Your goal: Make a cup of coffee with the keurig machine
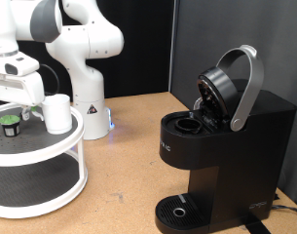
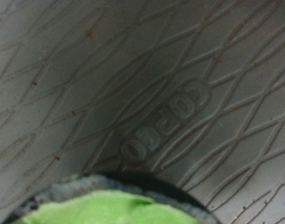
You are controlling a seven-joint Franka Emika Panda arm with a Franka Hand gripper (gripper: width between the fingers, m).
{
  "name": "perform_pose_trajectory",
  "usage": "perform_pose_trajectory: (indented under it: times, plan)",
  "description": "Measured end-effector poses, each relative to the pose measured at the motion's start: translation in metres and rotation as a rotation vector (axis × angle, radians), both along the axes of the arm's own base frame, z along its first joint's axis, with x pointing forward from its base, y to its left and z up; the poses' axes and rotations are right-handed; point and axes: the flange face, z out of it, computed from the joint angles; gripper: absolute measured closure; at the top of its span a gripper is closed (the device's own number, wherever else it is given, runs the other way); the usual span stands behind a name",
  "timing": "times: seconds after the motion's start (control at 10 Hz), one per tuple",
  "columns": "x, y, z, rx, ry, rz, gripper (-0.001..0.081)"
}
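The gripper (image 1: pixel 12 105) hangs just above the green-topped pod (image 1: pixel 9 124), the cup (image 1: pixel 56 112) at its three o'clock; its finger opening cannot be told.

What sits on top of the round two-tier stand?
On the stand's upper tier: the cup and a green-topped pod, with the gripper right above the pod. The lower tier's back is hidden.

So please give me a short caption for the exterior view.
Gripper above green-topped pod beside white cup on round stand; keurig machine lid open.
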Motion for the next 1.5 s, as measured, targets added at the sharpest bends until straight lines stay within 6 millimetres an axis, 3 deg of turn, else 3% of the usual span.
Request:
perform_pose_trajectory:
  times: [0.8,0.9,1.0,1.1,1.2,1.3,1.4,1.5]
  plan:
    - [0.0021,-0.0036,-0.0066,-0.008,-0.012,-0.018,0.0003]
    - [0.0018,-0.0041,-0.0067,-0.007,-0.012,-0.02,0.0102]
    - [0.0016,-0.0045,-0.0068,-0.005,-0.013,-0.022,0.0102]
    - [0.0016,-0.0056,-0.006,-0.005,-0.015,-0.024,0.0304]
    - [0.0014,-0.0065,-0.0058,-0.005,-0.015,-0.027,0.0439]
    - [0.0012,-0.0065,-0.0065,-0.002,-0.013,-0.028,0.0439]
    - [0.0015,-0.0061,-0.007,-0.001,-0.012,-0.028,0.0615]
    - [0.0017,-0.0062,-0.0069,0.0,-0.013,-0.029,0.0615]
